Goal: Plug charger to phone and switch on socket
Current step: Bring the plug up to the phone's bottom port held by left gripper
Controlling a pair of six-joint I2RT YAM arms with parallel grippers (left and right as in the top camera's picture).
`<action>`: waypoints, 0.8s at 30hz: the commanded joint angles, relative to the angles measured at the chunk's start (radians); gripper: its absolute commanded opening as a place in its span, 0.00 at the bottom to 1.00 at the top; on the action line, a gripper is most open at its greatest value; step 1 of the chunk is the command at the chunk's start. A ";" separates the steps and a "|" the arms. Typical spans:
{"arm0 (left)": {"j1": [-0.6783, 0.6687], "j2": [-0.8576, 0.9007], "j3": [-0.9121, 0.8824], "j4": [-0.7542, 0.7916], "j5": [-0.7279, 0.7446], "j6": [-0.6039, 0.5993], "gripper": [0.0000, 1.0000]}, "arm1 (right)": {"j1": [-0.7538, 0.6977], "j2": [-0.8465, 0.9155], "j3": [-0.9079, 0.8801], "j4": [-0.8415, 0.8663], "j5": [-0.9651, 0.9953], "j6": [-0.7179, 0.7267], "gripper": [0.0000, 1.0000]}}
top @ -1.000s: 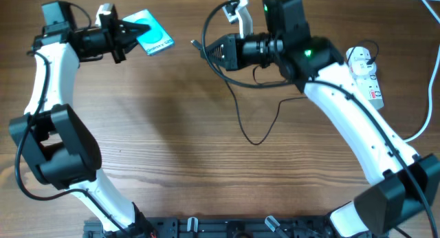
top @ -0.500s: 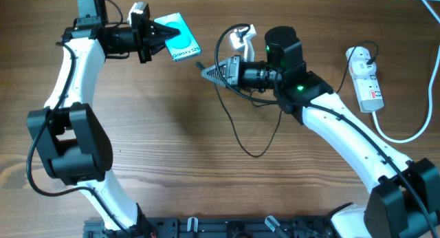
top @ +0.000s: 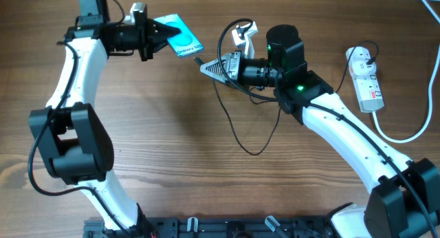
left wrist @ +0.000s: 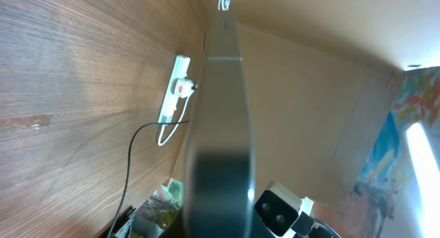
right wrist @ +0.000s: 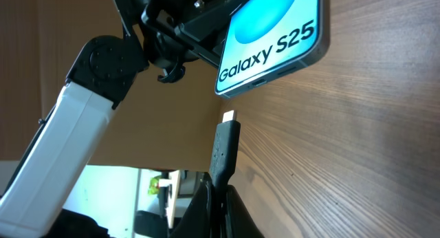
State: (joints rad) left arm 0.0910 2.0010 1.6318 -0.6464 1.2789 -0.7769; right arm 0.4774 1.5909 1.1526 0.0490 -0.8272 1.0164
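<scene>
Although the charger has its small connector tip pointed at the lower edge of the phone, a narrow gap separates them, and the tip sits to one side of the port slot in that edge. The phone shows its light blue face with "Galaxy S25" printed near that edge (the right wrist view reads it plainly). The left gripper is clamped on the phone's other end, holding it tilted over the far left part of the bench; whether any corner rests on the wood I cannot tell. The right gripper is closed tight on the connector's black body, with only the front of that body and the metal tip clear of its fingers. From there the thin black cable drops in a loop across the middle of the bench and passes out of sight under the right arm. The socket lies at the far right, well apart from the phone. A white plug sits in one of its outlets, the red switch shows on its top face, and a thick white cord curves off toward the right edge. The switch's position is too small to read.
</scene>
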 commanded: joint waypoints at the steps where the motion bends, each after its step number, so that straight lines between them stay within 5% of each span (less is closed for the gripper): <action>1: -0.024 -0.019 0.012 0.018 0.017 -0.025 0.04 | 0.009 -0.030 -0.002 0.002 -0.001 0.039 0.04; 24: -0.022 -0.019 0.012 0.036 0.115 -0.024 0.04 | 0.008 -0.030 -0.002 0.027 0.087 0.080 0.04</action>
State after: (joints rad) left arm 0.0677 2.0010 1.6318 -0.6132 1.3296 -0.7990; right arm 0.4793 1.5909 1.1522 0.0547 -0.7647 1.0809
